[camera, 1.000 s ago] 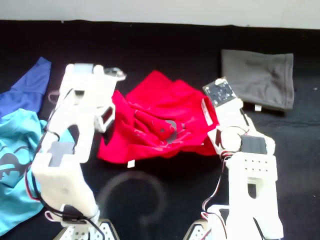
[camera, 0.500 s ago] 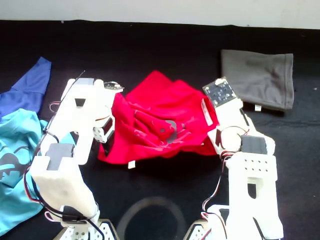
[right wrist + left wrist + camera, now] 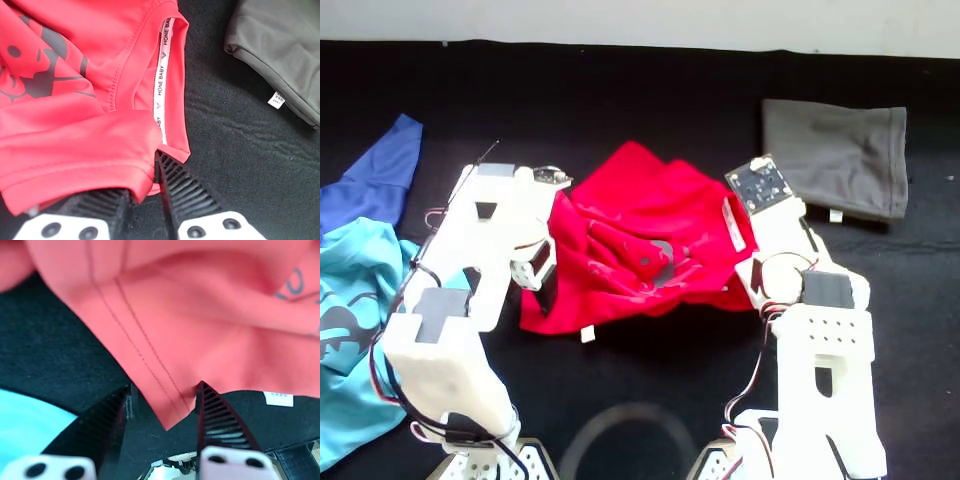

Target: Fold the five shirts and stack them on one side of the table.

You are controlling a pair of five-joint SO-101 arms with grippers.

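Two end effectors are mine, and both are at the red shirt (image 3: 640, 240). My left end effector (image 3: 165, 386) stands open, its two dark fingers set well apart. A stitched corner of the shirt's hem lies in the gap between them, but the fingers do not press on it. My right end effector (image 3: 142, 172) is closed on the shirt's other side. A fold of red cloth is pinched between its fingers, just beside the neck band with its white label (image 3: 162, 65).

The red shirt itself lies crumpled in the middle of the black bench (image 3: 620, 90), between my two arms, with a dark print showing among the folds. A small white tag (image 3: 586, 333) sticks out from its near edge, close to my left arm.

Farther out on my right side, a grey shirt (image 3: 835, 155) lies folded flat near the far edge of the bench, apart from the red one. On my left side, a light blue shirt (image 3: 350, 300) is spread loosely beside my left arm. A dark blue shirt (image 3: 375, 175) lies behind the light blue one and touches it.
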